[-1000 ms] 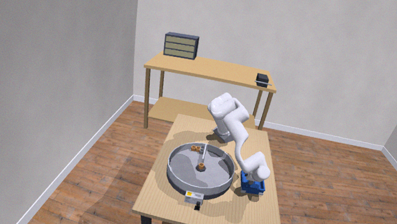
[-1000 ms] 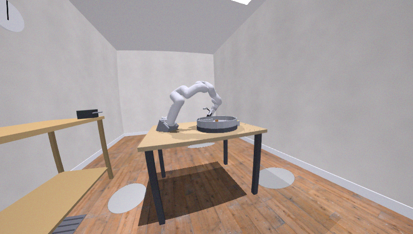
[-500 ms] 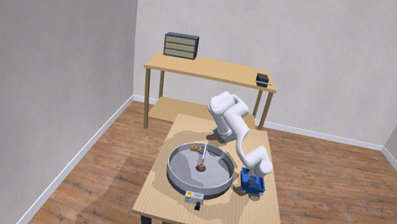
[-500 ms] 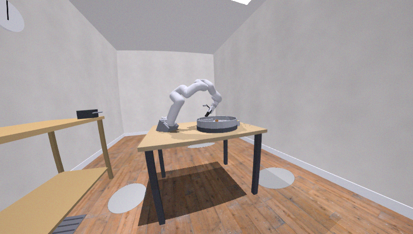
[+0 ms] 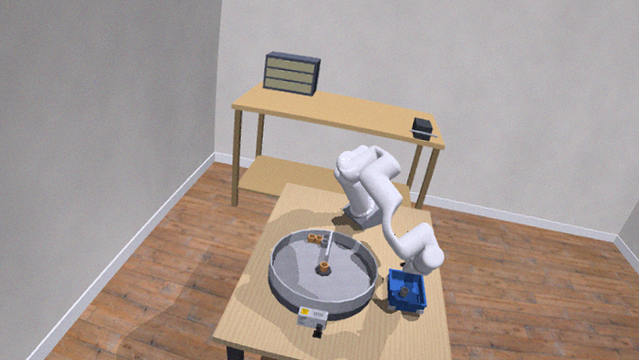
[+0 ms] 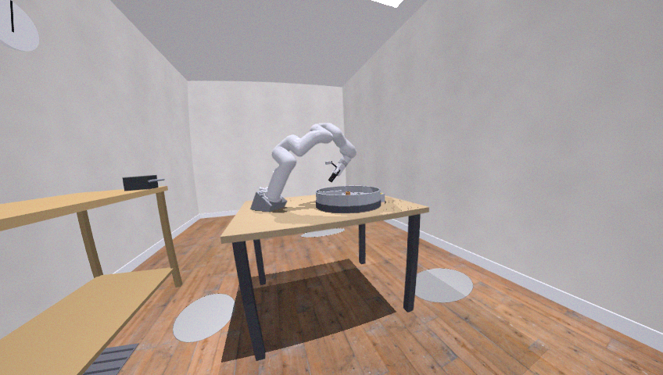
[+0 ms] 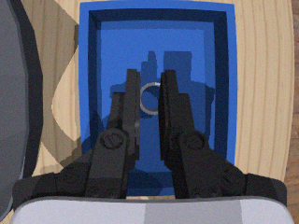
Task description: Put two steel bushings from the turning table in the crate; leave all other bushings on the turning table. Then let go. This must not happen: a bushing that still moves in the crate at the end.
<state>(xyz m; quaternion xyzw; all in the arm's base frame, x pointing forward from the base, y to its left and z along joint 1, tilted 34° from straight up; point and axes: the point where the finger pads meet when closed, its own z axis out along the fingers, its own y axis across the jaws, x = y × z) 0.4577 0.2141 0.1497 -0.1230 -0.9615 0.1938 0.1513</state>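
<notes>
A steel bushing (image 5: 403,291) (image 7: 149,99) lies on the floor of the blue crate (image 5: 424,295) (image 7: 156,10), to the right of the turning table (image 5: 296,290) (image 6: 349,200). My gripper (image 7: 149,89) (image 6: 332,177) hangs straight above the crate. Its fingers stand nearly shut with only a narrow gap and hold nothing; in the wrist view the bushing shows through that gap, well below. Brass bushings stay on the turning table: one (image 5: 323,267) at the middle, and two (image 5: 311,237) (image 5: 318,238) at the far rim.
A small control box (image 5: 311,317) sits at the front of the turning table. A wooden bench with a drawer unit (image 5: 291,73) and a dark box (image 5: 422,127) stands behind. The arm's base (image 5: 361,215) is at the table's back edge.
</notes>
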